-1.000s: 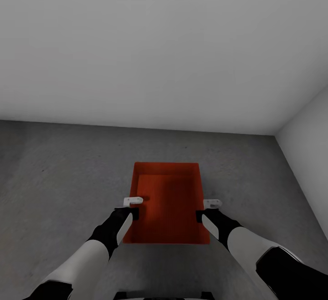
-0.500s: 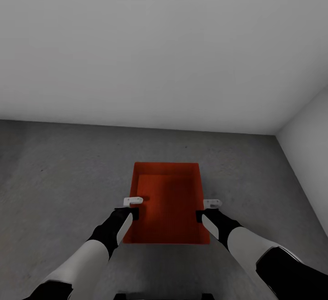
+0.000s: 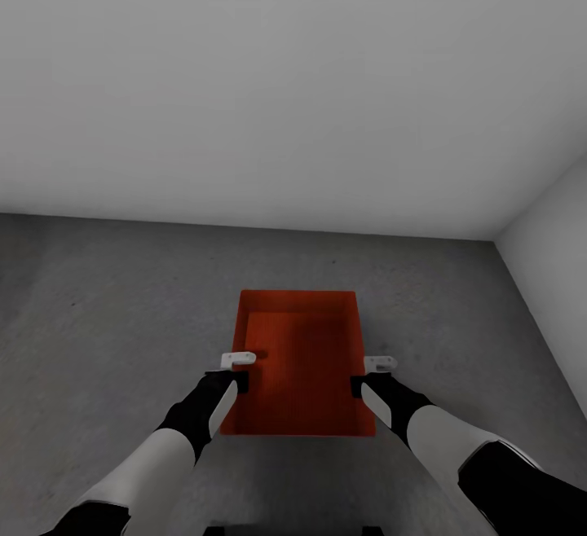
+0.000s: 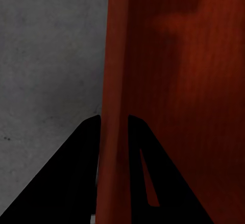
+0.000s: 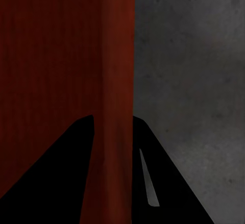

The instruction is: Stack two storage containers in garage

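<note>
Claws (image 3: 236, 366) (image 3: 371, 371) clamp container (image 3: 302, 357) walls; white wall (image 3: 285, 88) ahead

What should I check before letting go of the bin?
1. Left gripper on the bin wall: ok, fingers straddle it.
2. Right gripper on opposite wall: ok, wall between its fingers.
3. Over garage floor: ok, grey concrete.
4. Bin bottom resting on floor: cannot tell.
5. Bin level: ok, looks square.
6. Second bin placed: cannot tell.
</note>
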`<state>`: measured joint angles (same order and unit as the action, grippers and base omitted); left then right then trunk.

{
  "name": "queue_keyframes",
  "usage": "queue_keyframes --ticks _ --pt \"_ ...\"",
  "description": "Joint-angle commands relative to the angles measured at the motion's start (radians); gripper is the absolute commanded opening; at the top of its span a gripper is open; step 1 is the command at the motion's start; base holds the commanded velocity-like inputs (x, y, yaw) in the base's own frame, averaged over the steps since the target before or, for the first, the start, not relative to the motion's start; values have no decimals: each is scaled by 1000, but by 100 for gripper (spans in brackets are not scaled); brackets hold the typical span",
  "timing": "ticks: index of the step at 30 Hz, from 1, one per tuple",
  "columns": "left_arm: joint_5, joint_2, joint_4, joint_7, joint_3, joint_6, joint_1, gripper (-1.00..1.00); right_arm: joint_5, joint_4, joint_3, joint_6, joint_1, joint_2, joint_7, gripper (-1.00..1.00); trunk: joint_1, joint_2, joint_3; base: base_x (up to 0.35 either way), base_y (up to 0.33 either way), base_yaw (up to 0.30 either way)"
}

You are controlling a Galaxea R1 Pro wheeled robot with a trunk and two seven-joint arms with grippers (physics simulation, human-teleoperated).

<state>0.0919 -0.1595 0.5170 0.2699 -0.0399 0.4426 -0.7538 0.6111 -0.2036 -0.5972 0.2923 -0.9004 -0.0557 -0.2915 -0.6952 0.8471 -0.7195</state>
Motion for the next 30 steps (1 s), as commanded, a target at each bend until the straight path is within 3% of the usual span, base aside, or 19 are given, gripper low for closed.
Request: queue_keyframes --ticks 1,8,23,30 --pt "-12 1 0 12 3 11 1 -100 -31 -4 45 -1 -2 31 -38 -100 -4 8 -4 0 0 0" --pt "-12 1 0 12 3 11 1 -100 -31 -4 45 -1 -2 31 -38 -100 -4 8 -4 0 0 0" --pt "-12 1 0 12 3 11 1 -100 -31 -4 45 -1 -2 31 -38 -100 -62 113 -51 0 0 0" --pt "-11 1 1 12 3 11 1 -100 -31 -4 45 -1 -2 31 -38 -100 -62 113 -51 0 0 0"
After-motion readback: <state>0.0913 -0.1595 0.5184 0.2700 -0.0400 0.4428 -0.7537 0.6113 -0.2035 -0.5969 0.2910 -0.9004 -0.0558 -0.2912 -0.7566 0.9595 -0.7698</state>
